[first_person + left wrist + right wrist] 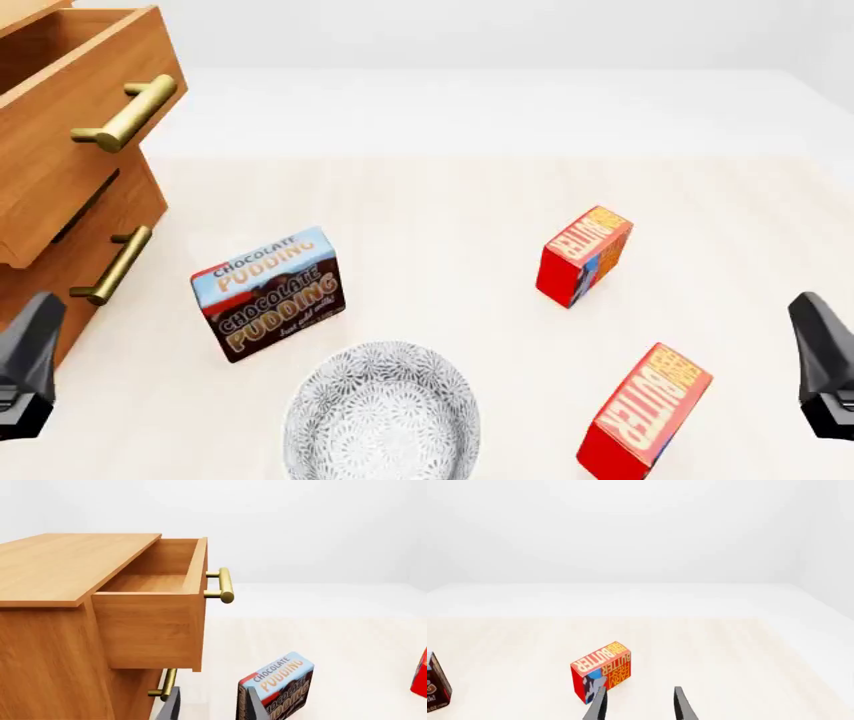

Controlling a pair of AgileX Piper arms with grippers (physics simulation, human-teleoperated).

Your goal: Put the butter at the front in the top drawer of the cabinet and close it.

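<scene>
Front view: the cabinet [60, 180] at far left with the top drawer [74, 110] pulled out; the butter [585, 256] stands on the surface [441, 200], beyond a second butter carton [645, 410] near the right gripper [821, 385]. The left wrist view reveals the drawer's bare interior. The right wrist view alone shows that gripper's fingers [599, 706] apart, unloaded. The left gripper [210, 707] likewise stands apart, beside the chocolate pudding box [277, 687].

My left gripper [210, 707] and right gripper [639, 705] are showing slim, dark grey, tapering fingers with a matte finish, while in the front view both are appearing as blocky black wedges.
</scene>
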